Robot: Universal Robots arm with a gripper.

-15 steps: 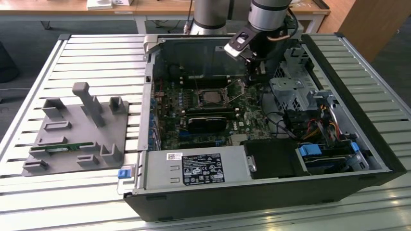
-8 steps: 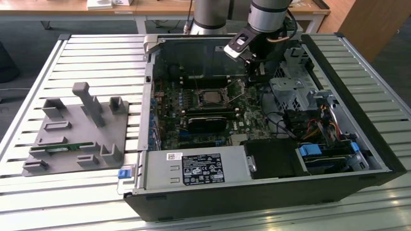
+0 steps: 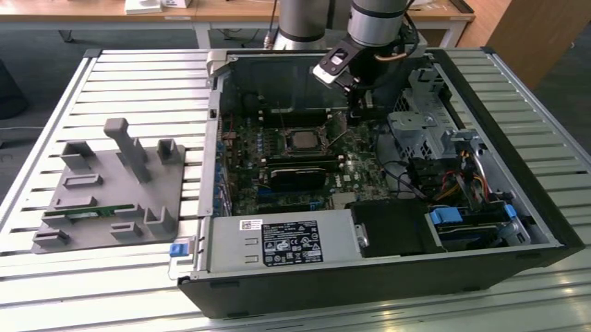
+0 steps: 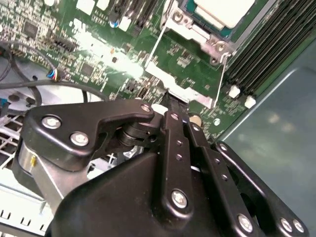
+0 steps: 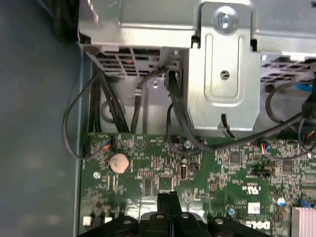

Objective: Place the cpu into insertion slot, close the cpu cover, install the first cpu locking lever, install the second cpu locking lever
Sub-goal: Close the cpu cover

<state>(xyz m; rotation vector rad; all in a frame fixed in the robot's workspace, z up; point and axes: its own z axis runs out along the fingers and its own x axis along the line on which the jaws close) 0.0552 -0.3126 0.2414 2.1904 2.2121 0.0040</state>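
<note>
— What's inside the case (image 3: 522, 221)?
— The motherboard (image 3: 242, 176). The cpu (image 3: 301, 140) sits in its socket there, silvery top bare. The cpu cover (image 4: 185, 84) is off to the socket's side, not over the chip.
— And outside?
— A grey fixture (image 3: 102, 235) on the bench (image 3: 55, 290), with a green strip (image 3: 93, 212) slotted in.
— The arm?
— It reaches steeply down into the case. The gripper (image 4: 170, 102) has its fingers pressed together, tips just beside the cover's edge.

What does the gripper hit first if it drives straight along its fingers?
Probably the cpu cover: in the second wrist view the gripper points at its near silvery edge, very close. Contact unclear.
</note>
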